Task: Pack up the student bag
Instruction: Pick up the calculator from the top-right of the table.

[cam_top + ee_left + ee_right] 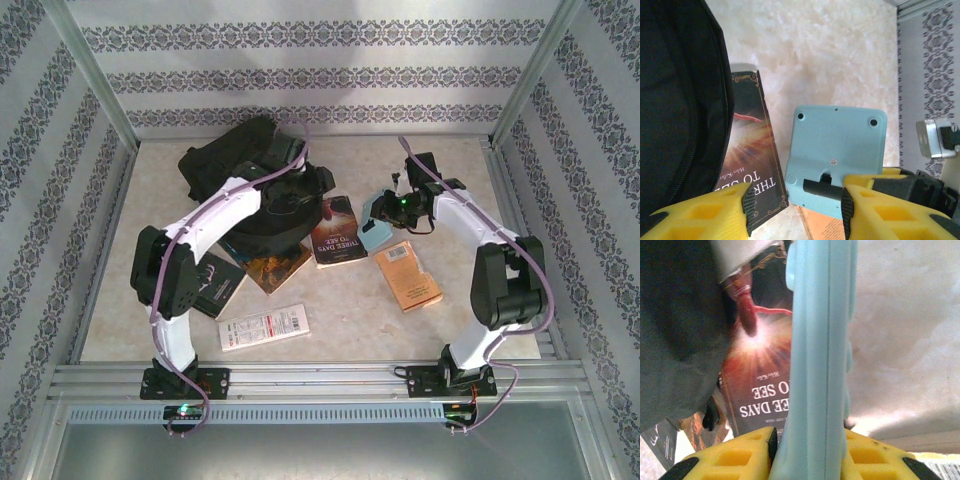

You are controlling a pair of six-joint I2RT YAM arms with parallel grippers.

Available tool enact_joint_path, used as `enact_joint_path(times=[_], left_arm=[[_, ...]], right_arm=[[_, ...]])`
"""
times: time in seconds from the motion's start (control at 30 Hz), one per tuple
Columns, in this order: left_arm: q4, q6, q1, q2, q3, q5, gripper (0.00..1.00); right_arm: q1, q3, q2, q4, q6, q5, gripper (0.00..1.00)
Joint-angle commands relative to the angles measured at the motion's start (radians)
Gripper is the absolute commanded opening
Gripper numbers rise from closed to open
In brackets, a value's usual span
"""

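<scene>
Your right jaws are clamped on the pale blue device (pixel 820 365), which stands on edge between both yellow fingers (pixel 740 460), just right of the Three Days to See book (pixel 338 232). Your left jaws stand apart with nothing between them, close beside the student bag (pixel 235 160). The bag lies at the far left of the counter (pixel 350 320), its edge overlapping that book. An orange book (pixel 407 275) lies nearer you, apart.
</scene>
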Motion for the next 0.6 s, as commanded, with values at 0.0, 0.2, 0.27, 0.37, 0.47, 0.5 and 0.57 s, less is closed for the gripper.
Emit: enact_joint_path(times=[0.0,0.2,0.27,0.37,0.47,0.5,0.57], left_arm=[[-0.011,-0.011,0.026,-0.079,-0.017,0.004,0.52],[-0.055,-0.099,0.067,-0.184,-0.063,0.037,0.56],[-0.068,-0.152,0.079,-0.208,-0.082,0.075,0.57],[-0.110,-0.246,0.099,-0.235,-0.117,0.121,0.59],[-0.054,-0.351,0.118,-0.283,-0.201,0.191,0.60],[-0.024,-0.378,0.121,-0.301,-0.228,0.206,0.61],[0.025,-0.417,0.125,-0.338,-0.274,0.228,0.63]], right_arm=[[0.055,0.046,-0.082,-0.048,-0.069,0.089,0.23],[0.207,0.025,-0.222,-0.001,-0.186,0.242,0.23],[0.276,0.014,-0.265,0.028,-0.248,0.330,0.23],[0.384,-0.009,-0.313,0.093,-0.360,0.474,0.24],[0.490,-0.034,-0.345,0.166,-0.478,0.597,0.24],[0.523,-0.043,-0.352,0.192,-0.518,0.640,0.24],[0.569,-0.047,-0.352,0.224,-0.572,0.711,0.24]])
